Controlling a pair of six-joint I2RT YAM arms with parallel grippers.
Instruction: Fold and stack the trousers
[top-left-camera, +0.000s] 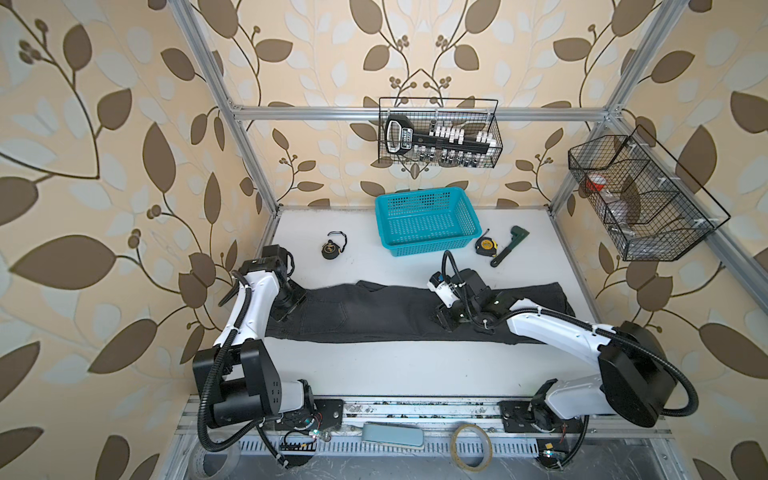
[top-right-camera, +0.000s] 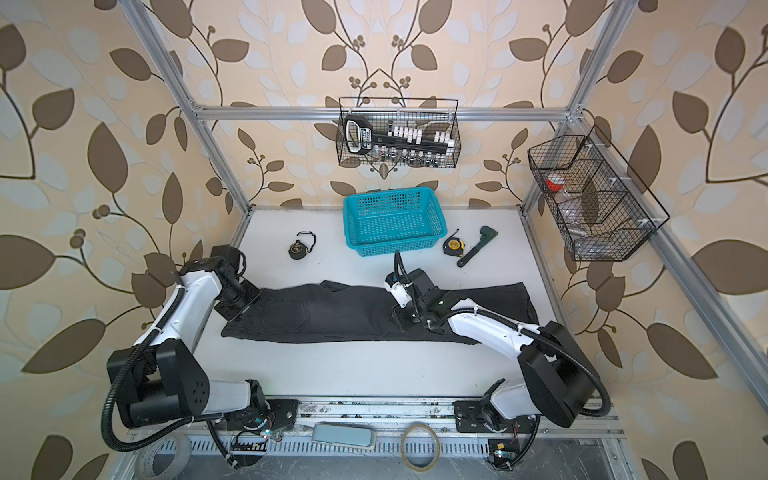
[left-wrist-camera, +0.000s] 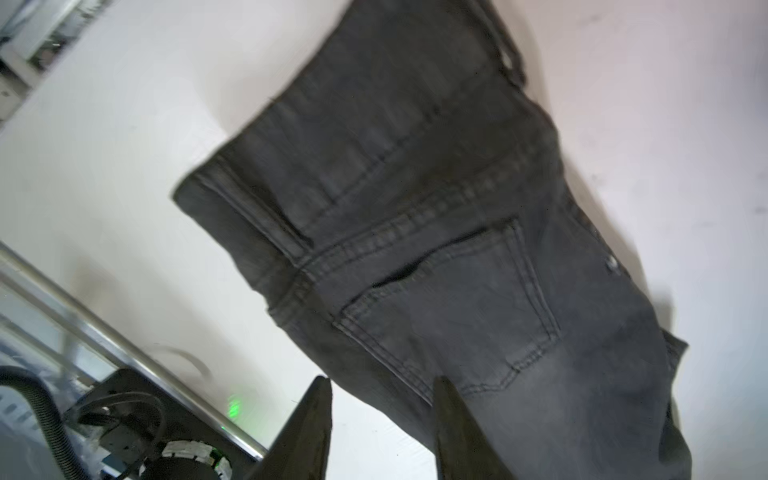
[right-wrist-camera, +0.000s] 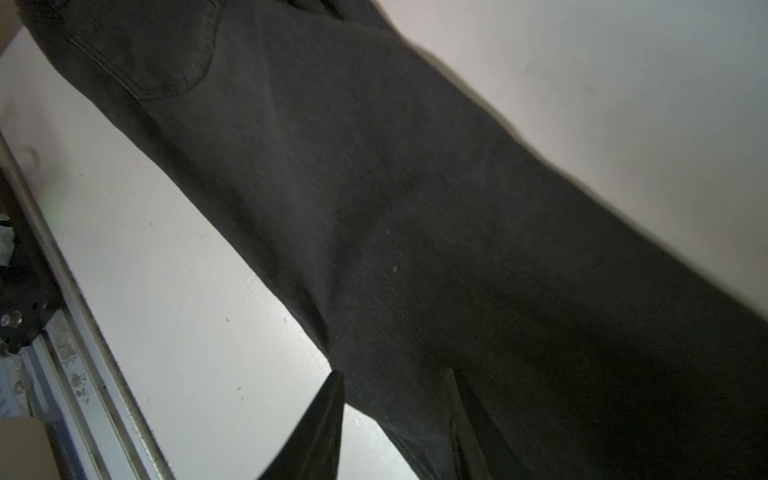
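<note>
The trousers (top-left-camera: 374, 316) lie flat under left and right jaws (near edge between their tips), both parted, gripping nothing.

two arms, white shells and black joints
left arm (top-left-camera: 249, 307) and right arm (top-left-camera: 552, 328) pair glossy white shell links with matte black joint housings dotted with screw holes. a ribbed black hose (top-left-camera: 201, 419) loops along each, cinched by white zip ties. black base plates (top-left-camera: 328, 409) sit beside small green lights. the left gripper (left-wrist-camera: 382, 380) has dark, tapering fingers (left-wrist-camera: 311, 436).
</note>
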